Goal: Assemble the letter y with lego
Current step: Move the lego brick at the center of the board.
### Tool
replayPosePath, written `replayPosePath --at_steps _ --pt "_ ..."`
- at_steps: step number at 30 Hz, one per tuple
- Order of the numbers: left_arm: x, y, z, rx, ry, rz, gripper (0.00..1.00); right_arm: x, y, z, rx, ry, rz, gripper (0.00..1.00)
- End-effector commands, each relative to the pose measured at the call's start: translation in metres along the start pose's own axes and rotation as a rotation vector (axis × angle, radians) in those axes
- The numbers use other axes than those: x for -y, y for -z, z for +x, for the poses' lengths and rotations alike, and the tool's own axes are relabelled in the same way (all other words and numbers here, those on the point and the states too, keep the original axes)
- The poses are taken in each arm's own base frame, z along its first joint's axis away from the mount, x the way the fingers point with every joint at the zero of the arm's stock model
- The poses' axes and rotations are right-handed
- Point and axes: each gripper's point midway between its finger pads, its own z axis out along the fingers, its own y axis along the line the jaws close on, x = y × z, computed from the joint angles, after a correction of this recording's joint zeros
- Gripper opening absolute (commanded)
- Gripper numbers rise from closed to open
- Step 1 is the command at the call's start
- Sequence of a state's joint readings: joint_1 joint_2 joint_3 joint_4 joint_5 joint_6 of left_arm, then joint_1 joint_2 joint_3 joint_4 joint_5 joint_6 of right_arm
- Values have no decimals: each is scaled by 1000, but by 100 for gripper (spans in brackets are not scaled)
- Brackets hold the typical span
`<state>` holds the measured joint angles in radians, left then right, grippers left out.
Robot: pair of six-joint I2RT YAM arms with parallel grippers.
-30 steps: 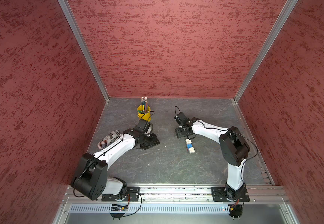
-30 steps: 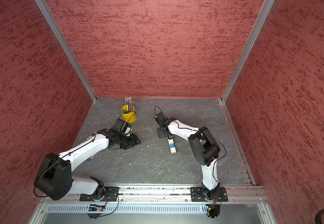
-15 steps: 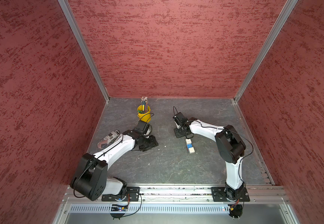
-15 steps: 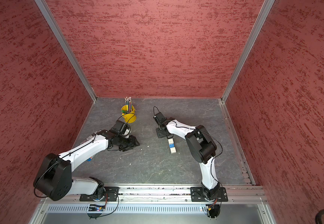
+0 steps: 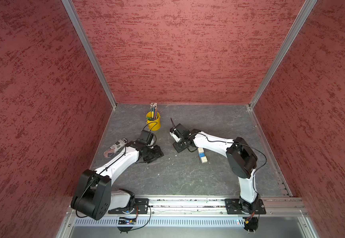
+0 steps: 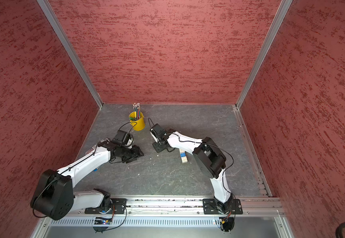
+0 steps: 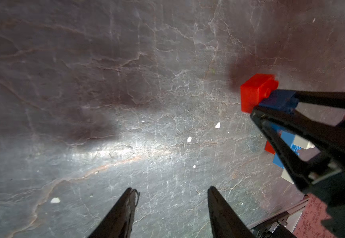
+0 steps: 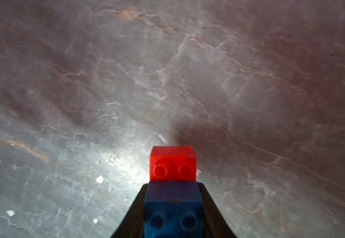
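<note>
right gripper clamping together on a blue brick, red brick joined at its far end, both held close to the table; left gripper hanging with jaws apart, gripping nothing; white-and-blue brick cluster lying on the table beside the right forearm

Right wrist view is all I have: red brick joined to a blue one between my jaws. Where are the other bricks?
Observer: A white-and-blue brick cluster lies on the table beside the right arm, to the right of the right gripper.
Operator: Good, I'm holding the blue brick. Left gripper free?
Observer: Yes, the left gripper is open and empty.
Operator: Any obstacles?
Observer: A yellow pencil bucket stands nearer the back wall, apart from both grippers.
</note>
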<state>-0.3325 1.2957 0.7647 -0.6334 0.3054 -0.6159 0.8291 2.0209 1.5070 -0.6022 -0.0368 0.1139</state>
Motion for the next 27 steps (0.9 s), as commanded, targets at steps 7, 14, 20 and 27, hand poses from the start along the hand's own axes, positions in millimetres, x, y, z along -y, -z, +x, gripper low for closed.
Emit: replayPosePath --at_steps 7,14,20,27 --pt "-14 3 2 18 29 -22 58 -54 -1 7 -6 214 -97 35" --pt "-17 1 4 11 34 -27 58 -60 -9 19 -27 292 -75 37" --pt "-19 -1 3 5 37 -33 58 -61 -15 27 -54 335 -63 37" --pt "-20 -4 4 -2 38 -37 58 -59 -17 31 -67 364 -49 39"
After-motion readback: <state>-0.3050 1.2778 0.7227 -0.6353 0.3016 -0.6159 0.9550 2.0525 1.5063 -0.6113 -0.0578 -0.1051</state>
